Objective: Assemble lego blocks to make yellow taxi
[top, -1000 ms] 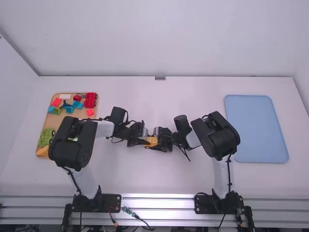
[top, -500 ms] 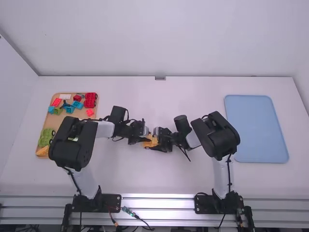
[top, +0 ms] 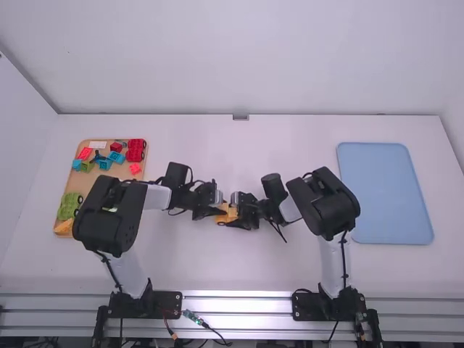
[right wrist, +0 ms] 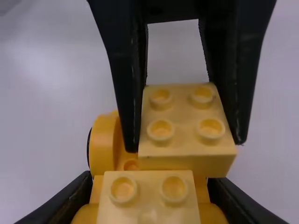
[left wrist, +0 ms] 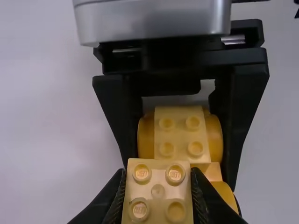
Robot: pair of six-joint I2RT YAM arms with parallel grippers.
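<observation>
Desk (top: pixel 217 268) is carrying everything. Left arm (top: pixel 109 217) and right arm (top: pixel 330 203) are reaching inward and meeting near the middle. Blue tray (top: pixel 384 196) is lying beyond the right arm, well apart from the work; tan tray (top: pixel 81 181) is lying at the far left, holding loose blocks, a red block (top: pixel 135 148) among them.

Left gripper (left wrist: pixel 158 186): jaws are clamping a yellow block by its sides. Right gripper (right wrist: pixel 147 186): jaws are clamping the yellow car body (left wrist: pixel 181 135), gripping across its rounded sides. Both workpieces are sitting between the arms. The block (right wrist: pixel 187 116) is overlapping the body in the right wrist view, studs facing up; whether it is seating or only hovering, cannot tell.

Judged step: the left side is placing the block while the right side is steadying the body. Assembly is probably remaining unfinished.

Risks: if the block's underside is sitting off the body's studs (left wrist: pixel 167 123), pressing may be tilting or jamming it. Because the right jaws are bearing on curved sides, a hard push may be rolling the body or making it slip. With the grippers working this close, fingers may be knocking together and twisting the join.
</observation>
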